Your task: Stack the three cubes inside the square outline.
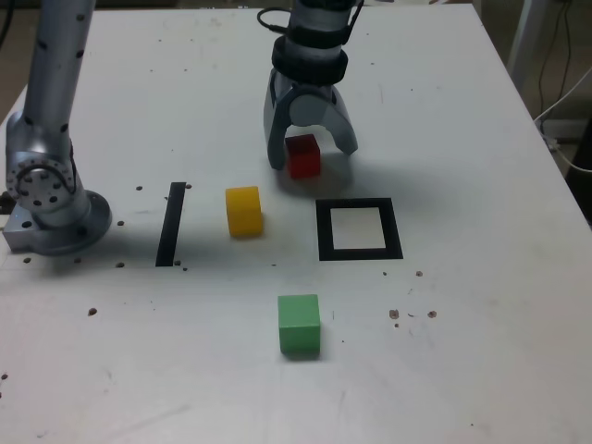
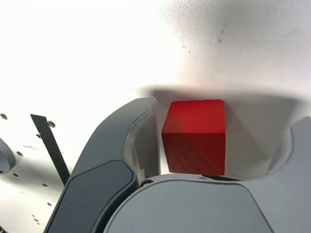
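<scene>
Red cube sits on the white worktop between the gripper's parted fingers, not yet clamped.

In the exterior view, left to right: a black tape strip, the yellow cube, the green cube nearer the camera, then the empty square outline just right of the gripper. The fingers straddle the red cube, probably to carry it into the outline first.
</scene>
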Available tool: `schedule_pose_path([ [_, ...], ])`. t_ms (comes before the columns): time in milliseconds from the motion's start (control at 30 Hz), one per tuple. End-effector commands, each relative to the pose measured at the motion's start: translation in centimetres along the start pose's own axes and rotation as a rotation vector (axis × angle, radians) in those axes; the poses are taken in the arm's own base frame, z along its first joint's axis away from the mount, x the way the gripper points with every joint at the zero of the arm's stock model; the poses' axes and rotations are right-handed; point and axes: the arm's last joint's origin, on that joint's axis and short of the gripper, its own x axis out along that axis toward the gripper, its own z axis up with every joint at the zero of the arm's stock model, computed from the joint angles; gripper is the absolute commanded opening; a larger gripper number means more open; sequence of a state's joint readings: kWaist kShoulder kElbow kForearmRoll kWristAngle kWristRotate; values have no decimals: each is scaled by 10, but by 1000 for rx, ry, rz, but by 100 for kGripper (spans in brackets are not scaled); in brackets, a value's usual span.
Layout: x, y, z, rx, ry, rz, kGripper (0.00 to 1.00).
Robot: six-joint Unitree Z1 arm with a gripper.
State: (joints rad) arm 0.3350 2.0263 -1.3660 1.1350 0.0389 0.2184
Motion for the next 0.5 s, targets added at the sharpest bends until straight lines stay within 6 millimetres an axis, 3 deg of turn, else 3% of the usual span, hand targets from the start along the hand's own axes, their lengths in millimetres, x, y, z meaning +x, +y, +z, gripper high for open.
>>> schedule_pose_path([
  [0, -1, 1, 1, -5, -7, 2, 67],
  [200, -2, 1, 2, -6, -26, -2, 45],
  [467, 2, 1, 3, -6, -26, 1, 29],
])
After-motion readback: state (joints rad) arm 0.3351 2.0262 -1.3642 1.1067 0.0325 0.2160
